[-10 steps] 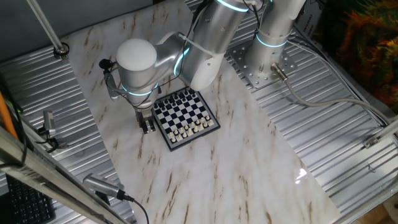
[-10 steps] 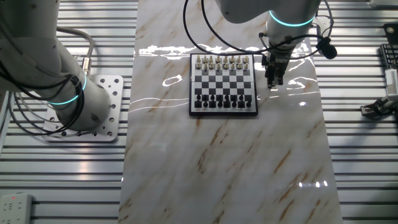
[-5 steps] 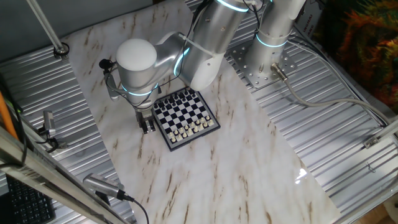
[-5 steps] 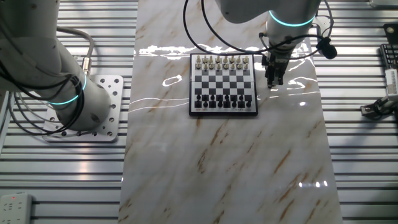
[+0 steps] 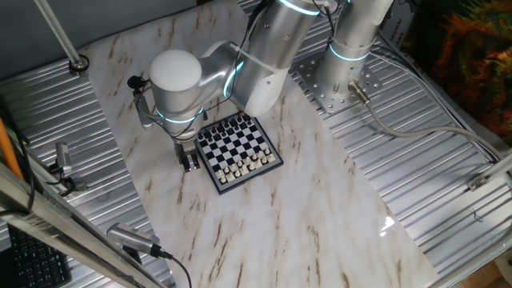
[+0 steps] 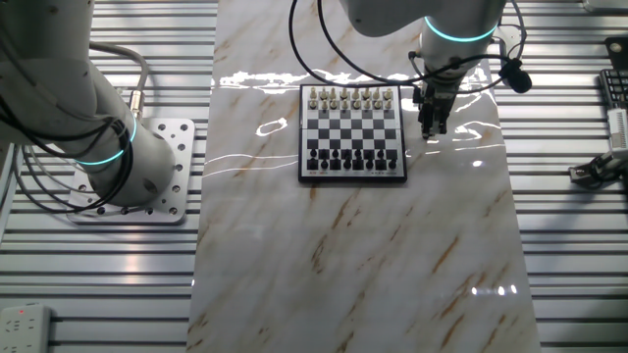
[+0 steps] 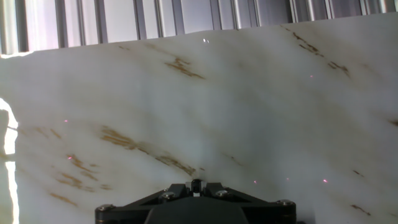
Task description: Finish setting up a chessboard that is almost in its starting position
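The chessboard [image 6: 353,132] lay flat on the marble-patterned worktop [image 6: 353,265], toward the far part of the slab in the other fixed view, squarely between its left and right edges though nearer the right one. Along its far edge stood the row of pale pieces [image 6: 350,97], and on its near side the dark pieces [image 6: 353,155], with the middle squares bare; the pieces were too small to tell which, if any, was out of place. In one fixed view the same board [image 5: 237,151] sat turned at an angle, the pale pieces nearest the camera. The tool [image 6: 433,120] hung just beside the right edge of the board in the other fixed view, over bare marble and apart from the board's dark border; in one fixed view it [image 5: 190,160] stood just left of the board, low over the worktop. Its fingers looked drawn close together with nothing visible between them, yet whether it was clenched or released could not be told. The hand view showed only the dark base of the tool and veined marble beyond it, with ribbed metal at the far edge.
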Controlling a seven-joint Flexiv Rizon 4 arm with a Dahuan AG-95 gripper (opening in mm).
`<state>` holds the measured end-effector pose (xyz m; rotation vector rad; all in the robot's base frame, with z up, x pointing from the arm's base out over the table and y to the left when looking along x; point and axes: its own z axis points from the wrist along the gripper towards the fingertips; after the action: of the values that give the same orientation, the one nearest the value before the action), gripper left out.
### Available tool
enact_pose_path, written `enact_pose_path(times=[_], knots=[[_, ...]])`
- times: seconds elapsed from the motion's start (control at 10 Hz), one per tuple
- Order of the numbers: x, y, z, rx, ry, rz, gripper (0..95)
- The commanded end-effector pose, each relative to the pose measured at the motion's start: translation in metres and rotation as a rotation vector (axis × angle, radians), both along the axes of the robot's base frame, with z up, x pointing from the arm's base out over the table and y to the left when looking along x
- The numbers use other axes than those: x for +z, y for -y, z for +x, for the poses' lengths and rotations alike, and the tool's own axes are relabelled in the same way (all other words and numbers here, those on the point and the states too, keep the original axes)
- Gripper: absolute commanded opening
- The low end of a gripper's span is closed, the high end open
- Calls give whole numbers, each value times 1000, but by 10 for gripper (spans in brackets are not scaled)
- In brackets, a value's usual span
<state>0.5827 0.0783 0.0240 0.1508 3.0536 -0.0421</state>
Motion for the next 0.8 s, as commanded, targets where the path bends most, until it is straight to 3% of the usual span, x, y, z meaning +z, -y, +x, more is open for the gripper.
enact_pose_path(times=[0.1,0.8], knots=[[0,0,0,0,1,-1,0],[4,0,0,-1,0,0,0]])
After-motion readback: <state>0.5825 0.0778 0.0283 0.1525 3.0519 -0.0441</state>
